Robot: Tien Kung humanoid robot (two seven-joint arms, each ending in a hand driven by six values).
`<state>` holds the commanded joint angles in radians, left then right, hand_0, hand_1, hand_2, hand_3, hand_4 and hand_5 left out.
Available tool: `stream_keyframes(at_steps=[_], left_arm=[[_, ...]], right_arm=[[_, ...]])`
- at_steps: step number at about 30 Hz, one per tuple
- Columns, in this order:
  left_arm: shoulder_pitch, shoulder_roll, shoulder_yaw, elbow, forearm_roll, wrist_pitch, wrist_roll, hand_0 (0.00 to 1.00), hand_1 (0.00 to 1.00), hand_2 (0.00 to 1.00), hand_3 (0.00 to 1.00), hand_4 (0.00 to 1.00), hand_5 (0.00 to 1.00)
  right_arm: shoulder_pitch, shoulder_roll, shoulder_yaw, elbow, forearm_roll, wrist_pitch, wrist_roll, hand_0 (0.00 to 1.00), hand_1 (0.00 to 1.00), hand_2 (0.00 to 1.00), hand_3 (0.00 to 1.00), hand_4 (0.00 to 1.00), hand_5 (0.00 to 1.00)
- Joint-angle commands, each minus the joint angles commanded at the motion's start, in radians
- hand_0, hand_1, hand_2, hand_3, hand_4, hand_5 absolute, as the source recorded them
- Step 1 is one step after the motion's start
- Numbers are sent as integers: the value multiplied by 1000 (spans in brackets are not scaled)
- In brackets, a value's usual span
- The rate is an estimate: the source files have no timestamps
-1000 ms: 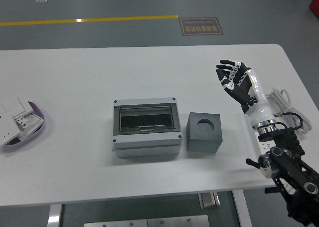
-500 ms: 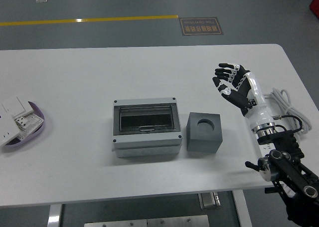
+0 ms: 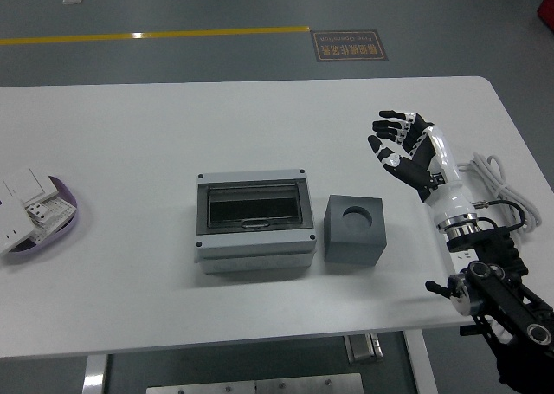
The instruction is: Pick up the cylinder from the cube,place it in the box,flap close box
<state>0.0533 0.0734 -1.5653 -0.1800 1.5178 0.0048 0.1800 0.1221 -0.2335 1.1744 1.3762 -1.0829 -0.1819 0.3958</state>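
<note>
A dark grey cube (image 3: 354,229) with a round hole in its top stands right of centre on the white table (image 3: 156,134); no cylinder shows in or near it. Just left of the cube sits a grey box (image 3: 254,220) whose dark see-through flap lies shut. My right hand (image 3: 396,143) hovers over the table, up and to the right of the cube, fingers spread and holding nothing. Its black-and-white arm comes in from the lower right corner. The left arm is out of view.
A purple-rimmed tray (image 3: 54,227) holding white electrical parts sits at the table's left edge. A white cable (image 3: 495,171) loops near the right edge beside my forearm. Grey floor with a yellow line lies beyond the table.
My right hand has shifted slightly left and toward the cube from one second ago. Box and cube have not moved.
</note>
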Motion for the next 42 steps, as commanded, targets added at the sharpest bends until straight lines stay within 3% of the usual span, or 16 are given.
stream_keyframes(at_steps=[42], left_arm=[[1,-28,-12,0,-3,3,-2,588,613,606,631,649,160]], right_arm=[[16,-1,7,20,-16,-2,-6,608,609,561,581,719,78]])
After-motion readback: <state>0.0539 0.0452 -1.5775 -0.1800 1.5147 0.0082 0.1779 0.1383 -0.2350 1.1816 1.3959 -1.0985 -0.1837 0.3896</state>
